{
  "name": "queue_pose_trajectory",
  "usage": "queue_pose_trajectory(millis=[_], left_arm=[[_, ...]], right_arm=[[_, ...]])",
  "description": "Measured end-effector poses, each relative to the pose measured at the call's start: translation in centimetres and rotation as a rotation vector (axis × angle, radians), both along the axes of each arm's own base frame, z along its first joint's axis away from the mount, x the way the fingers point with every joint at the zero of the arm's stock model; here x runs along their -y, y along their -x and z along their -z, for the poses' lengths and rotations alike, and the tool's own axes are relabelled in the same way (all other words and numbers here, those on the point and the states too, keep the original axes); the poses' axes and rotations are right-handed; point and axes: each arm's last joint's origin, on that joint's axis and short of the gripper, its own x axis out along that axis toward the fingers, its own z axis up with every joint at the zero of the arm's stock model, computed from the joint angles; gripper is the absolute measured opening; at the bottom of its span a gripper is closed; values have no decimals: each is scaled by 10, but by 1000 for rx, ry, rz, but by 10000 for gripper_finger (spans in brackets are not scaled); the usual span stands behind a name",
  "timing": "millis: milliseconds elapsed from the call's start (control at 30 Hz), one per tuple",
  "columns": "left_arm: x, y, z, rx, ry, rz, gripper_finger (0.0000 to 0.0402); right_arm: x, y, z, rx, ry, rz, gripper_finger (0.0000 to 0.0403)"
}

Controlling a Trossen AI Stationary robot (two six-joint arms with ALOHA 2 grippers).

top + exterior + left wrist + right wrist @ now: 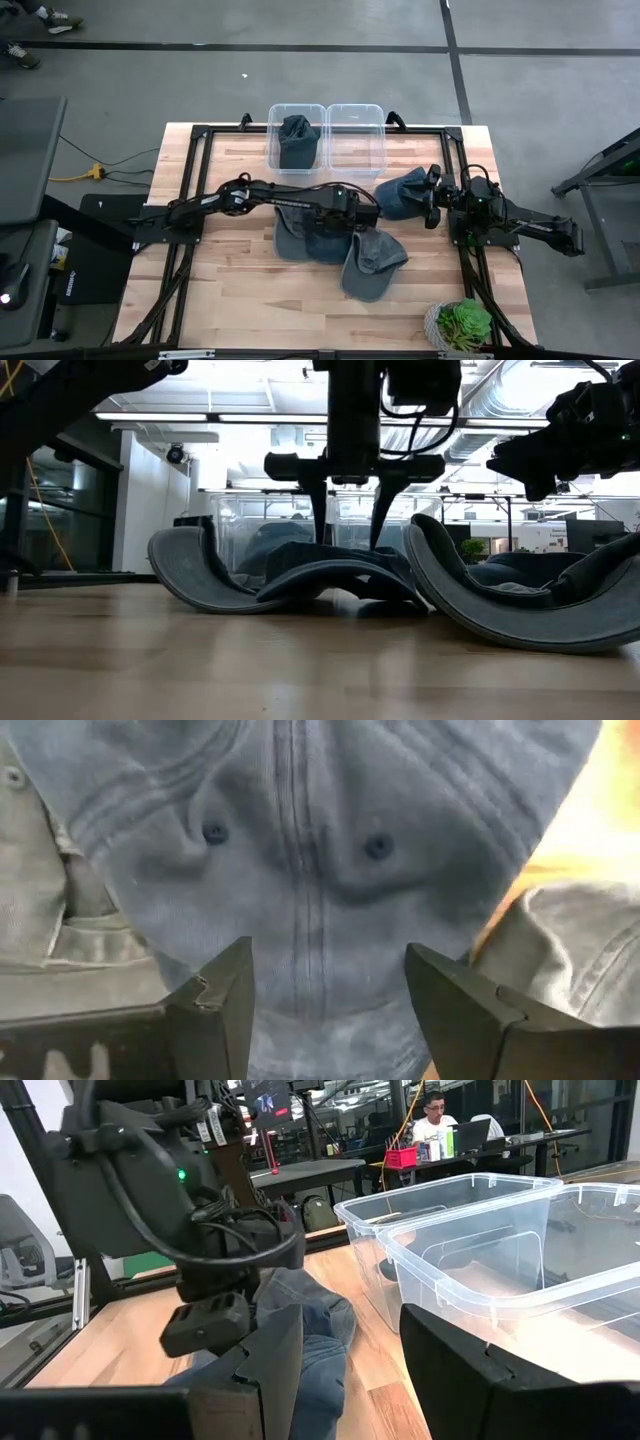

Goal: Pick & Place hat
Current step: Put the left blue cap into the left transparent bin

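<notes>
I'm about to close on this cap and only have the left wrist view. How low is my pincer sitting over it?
Observer: In the low view, the left pincer stands open with both tips down at the crown of the topmost hat.
Operator: Which bin already has one?
Observer: The left bin holds a dark hat. The right bin shows none.
Operator: Where's the other arm?
Observer: The right pincer hovers to the right of the pile, beside a blue hat.
</notes>
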Motion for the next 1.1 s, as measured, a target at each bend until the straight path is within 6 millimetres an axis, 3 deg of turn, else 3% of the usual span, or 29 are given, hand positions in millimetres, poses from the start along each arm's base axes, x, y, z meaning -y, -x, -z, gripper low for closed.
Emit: queue_pose_trajectory(millis=[233, 967, 1100], left_arm=[[-1, 0, 0, 0, -13, -3, 202], [-13, -2, 64, 12, 47, -27, 202], [-13, -1, 67, 4, 46, -26, 198]], right_arm=[[0, 0, 0, 0, 0, 0, 165], [0, 0, 0, 0, 0, -1, 165], [0, 0, 0, -1, 0, 0, 165]])
